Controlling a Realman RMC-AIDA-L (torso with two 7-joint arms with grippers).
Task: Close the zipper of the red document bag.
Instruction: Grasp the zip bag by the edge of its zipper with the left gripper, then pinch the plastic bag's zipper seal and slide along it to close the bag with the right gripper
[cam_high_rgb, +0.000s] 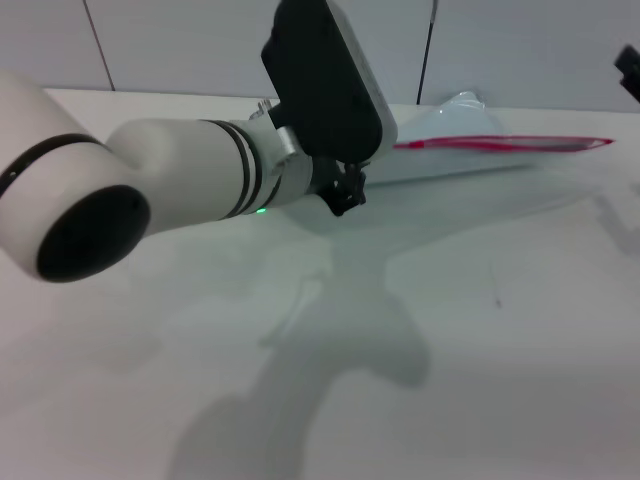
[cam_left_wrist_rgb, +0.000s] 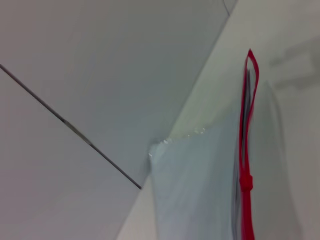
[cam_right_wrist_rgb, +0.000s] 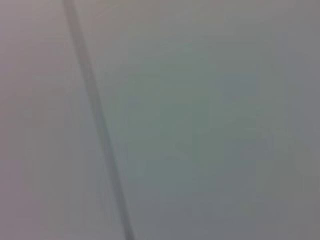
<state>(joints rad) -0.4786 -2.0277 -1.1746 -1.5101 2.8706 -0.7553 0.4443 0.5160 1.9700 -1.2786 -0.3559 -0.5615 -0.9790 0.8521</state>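
The red document bag (cam_high_rgb: 470, 135) is held up by my left gripper over the far right of the white table (cam_high_rgb: 480, 330), a translucent pale pouch bulging upward. Its zipper (cam_high_rgb: 505, 144) is a bright red strip along the near edge. In the left wrist view the red document bag (cam_left_wrist_rgb: 200, 190) fills the lower part, with the zipper (cam_left_wrist_rgb: 249, 115) running along one edge and a small red slider (cam_left_wrist_rgb: 245, 183) on it. My left arm reaches across to the bag's left end, where my left gripper (cam_high_rgb: 345, 190) is mostly hidden behind the black wrist housing. A dark bit of my right gripper (cam_high_rgb: 628, 70) shows at the right edge.
A grey panelled wall (cam_high_rgb: 180, 45) with dark vertical seams stands just behind the table's far edge. The right wrist view shows only that wall and one seam (cam_right_wrist_rgb: 97, 125). My left arm's shadow falls on the table's middle.
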